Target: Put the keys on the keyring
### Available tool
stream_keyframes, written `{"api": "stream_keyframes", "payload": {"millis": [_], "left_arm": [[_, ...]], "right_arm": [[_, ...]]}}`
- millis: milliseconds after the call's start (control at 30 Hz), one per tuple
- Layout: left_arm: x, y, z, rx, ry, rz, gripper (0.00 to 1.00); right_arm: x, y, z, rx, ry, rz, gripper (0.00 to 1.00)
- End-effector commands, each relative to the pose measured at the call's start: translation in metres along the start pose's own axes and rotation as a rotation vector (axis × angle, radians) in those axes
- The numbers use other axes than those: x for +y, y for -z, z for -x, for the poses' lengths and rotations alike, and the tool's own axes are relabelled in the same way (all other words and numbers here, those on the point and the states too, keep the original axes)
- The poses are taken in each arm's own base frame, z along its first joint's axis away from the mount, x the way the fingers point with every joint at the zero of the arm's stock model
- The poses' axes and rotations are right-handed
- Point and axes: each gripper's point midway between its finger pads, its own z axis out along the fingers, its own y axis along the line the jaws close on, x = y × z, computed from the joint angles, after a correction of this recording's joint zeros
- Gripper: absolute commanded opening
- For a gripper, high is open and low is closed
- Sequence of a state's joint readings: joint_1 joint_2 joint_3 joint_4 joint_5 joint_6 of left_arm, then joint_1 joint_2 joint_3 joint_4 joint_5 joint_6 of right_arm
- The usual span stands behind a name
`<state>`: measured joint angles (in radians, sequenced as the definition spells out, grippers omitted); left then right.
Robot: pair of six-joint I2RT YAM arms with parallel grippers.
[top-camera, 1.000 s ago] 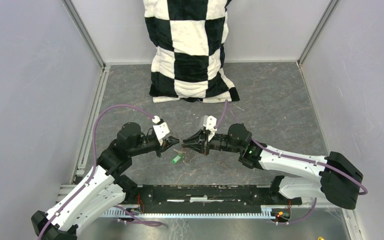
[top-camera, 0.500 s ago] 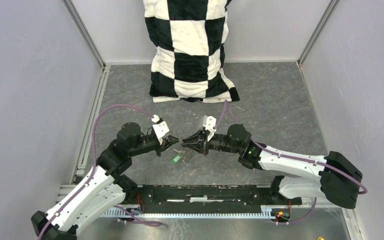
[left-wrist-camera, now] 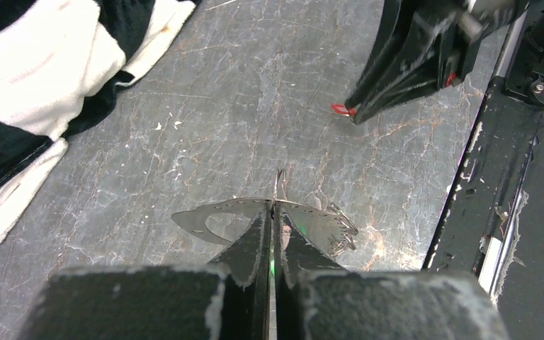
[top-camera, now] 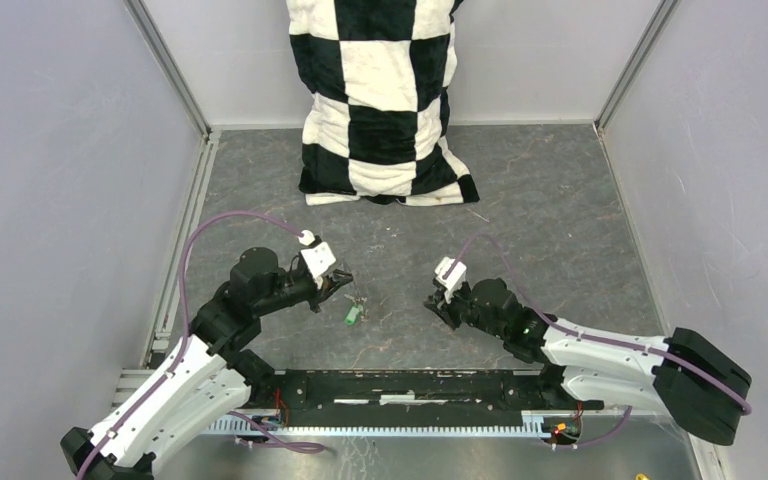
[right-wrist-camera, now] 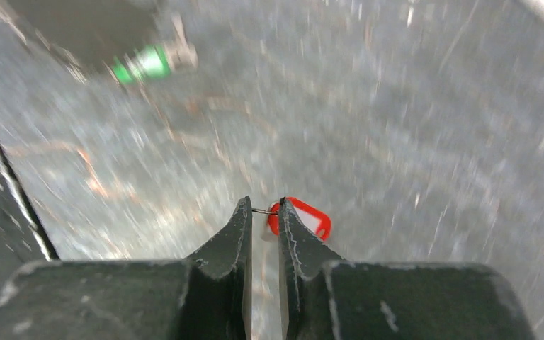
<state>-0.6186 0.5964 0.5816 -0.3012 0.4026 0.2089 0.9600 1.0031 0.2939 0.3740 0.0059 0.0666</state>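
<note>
Just beside the green key (top-camera: 353,316), the left gripper (top-camera: 345,283) is clamped fully onto the keyring (left-wrist-camera: 278,180), while well right of it the right gripper (right-wrist-camera: 263,209), nearly closed, pinches the red key (right-wrist-camera: 306,219), best brought in slowly with its hole lined up on the wire's end.

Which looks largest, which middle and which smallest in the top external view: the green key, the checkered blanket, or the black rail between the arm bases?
Largest to smallest:
1. checkered blanket, which covers by far the most area
2. black rail, long but narrow
3. green key, a tiny speck
</note>
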Motion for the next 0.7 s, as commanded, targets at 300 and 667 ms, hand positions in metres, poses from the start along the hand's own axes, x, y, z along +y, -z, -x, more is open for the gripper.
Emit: {"api": "stream_keyframes", "payload": {"millis": [300, 667], "left_arm": [[-0.002, 0.001, 0.026, -0.066, -0.040, -0.031, 0.02], [-0.003, 0.000, 0.032, -0.078, -0.040, -0.042, 0.02]], "right_arm": [[-0.002, -0.006, -0.065, 0.168, -0.062, -0.031, 0.27], [-0.007, -0.004, -0.019, 0.093, -0.103, -0.066, 0.74]]}}
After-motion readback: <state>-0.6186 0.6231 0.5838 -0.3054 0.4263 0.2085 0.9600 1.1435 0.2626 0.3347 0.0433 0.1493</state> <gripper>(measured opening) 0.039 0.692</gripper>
